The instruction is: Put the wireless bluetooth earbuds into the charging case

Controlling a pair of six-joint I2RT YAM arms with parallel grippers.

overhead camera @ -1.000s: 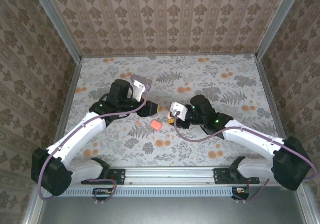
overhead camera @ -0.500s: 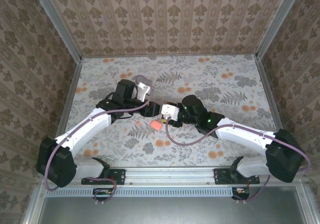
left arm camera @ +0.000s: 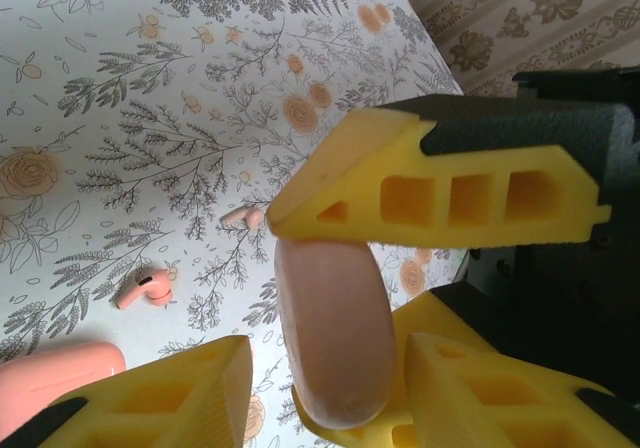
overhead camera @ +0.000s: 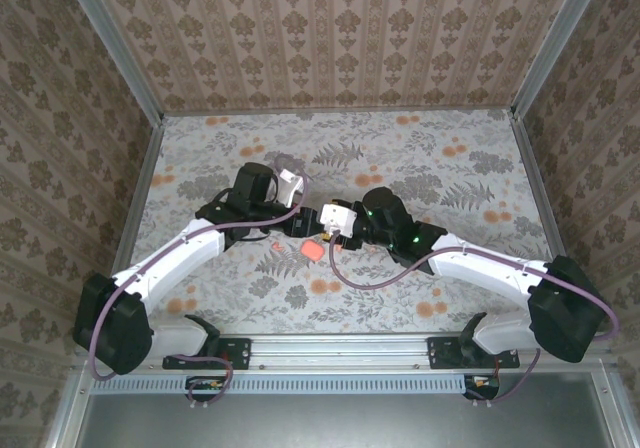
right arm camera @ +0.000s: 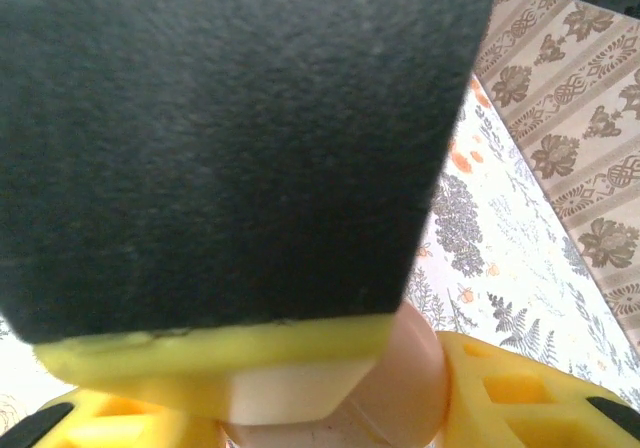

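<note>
Wireless bluetooth earbuds (left arm camera: 145, 288): 2 coral-pink pieces, both loose on the floral cloth (left arm camera: 120, 118), 0 of 2 seated. In my left wrist view, 1 lies at 9 o'clock from the pale pink disc (left arm camera: 335, 338) and the other (left arm camera: 243, 216) at 10 o'clock from it, well apart from each other. Charging case (overhead camera: 312, 252): on the cloth at 6 o'clock from where my 2 grippers meet, touched by neither; whether its lid is up I cannot tell. My right gripper (overhead camera: 326, 228): fingers set on either side of the disc, holding it off the cloth. My left gripper (overhead camera: 305, 224): jaws at a middling gap around the same disc, upper finger against its edge, lower finger just beside it; whether I have a grip there I cannot tell. Status, as I judge it: insertion not begun, both grippers are taken up with the disc. Outstanding: free a gripper, pick up each earbud, seat both in the case.
</note>
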